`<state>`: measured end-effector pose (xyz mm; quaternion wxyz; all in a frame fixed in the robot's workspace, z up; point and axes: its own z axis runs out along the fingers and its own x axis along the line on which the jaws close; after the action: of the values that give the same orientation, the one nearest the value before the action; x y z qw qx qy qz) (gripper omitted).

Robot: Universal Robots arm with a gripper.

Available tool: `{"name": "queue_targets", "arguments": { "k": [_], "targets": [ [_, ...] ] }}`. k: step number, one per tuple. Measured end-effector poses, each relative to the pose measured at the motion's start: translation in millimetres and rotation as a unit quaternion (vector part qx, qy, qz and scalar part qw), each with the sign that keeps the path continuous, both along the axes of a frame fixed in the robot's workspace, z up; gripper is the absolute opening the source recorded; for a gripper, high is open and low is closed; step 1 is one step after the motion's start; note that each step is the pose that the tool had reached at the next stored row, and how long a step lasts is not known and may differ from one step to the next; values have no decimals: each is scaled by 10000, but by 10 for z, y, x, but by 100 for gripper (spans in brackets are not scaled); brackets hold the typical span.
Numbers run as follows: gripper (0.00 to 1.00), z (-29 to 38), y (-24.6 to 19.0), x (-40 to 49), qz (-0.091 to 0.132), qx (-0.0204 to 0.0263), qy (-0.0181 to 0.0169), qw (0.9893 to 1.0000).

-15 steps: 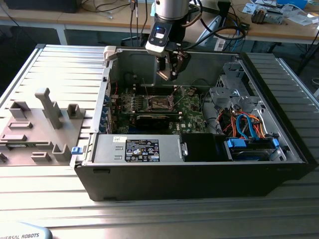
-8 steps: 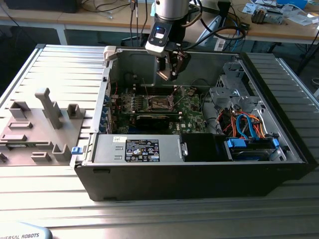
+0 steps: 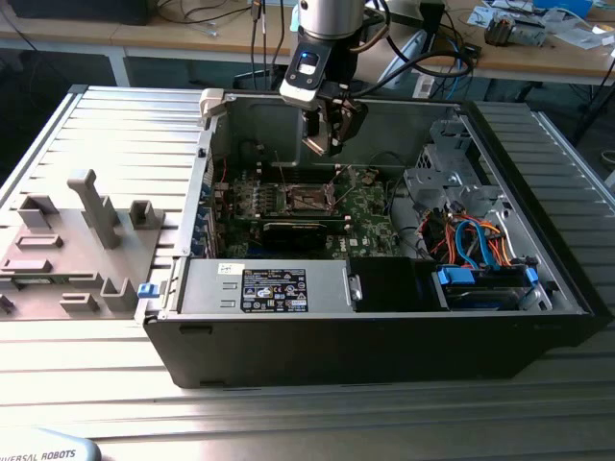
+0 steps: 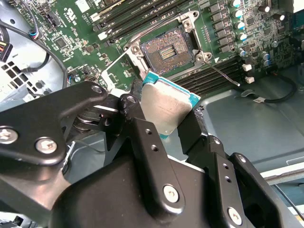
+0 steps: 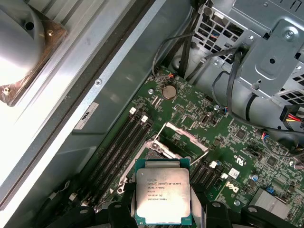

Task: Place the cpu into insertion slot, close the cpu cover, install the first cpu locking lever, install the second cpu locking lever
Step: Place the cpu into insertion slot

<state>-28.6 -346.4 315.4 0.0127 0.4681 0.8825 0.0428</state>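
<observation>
My gripper [image 3: 332, 139] hangs inside the open computer case, above the green board. It is shut on the cpu [image 4: 166, 107], a flat square chip with a dull silver top, which sits tilted between the two black fingers [image 4: 142, 135]. The first wrist view shows the cpu [image 5: 163, 195] with its printed lid facing the camera. Below it lies the insertion slot [image 4: 167, 50], a dark square socket that stands bare. The cpu cover [image 5: 183, 135] is swung up and open beside the slot [image 5: 151, 151]. A thin locking lever [image 4: 225, 76] sticks out, unlatched.
A long black expansion card [image 3: 303, 229] lies in front of the socket. A metal drive cage [image 3: 447, 173] with cable bundles [image 3: 476, 240] stands at the exterior view's right, and the power supply [image 3: 269, 286] sits near the front. A grey fixture plate [image 3: 67, 240] rests outside the case.
</observation>
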Motion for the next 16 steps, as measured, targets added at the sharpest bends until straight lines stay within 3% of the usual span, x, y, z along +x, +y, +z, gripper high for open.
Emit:
{"name": "queue_targets", "arguments": {
  "k": [16],
  "targets": [
    [54,-5,0,0,-49,0,0,10000]
  ]
}}
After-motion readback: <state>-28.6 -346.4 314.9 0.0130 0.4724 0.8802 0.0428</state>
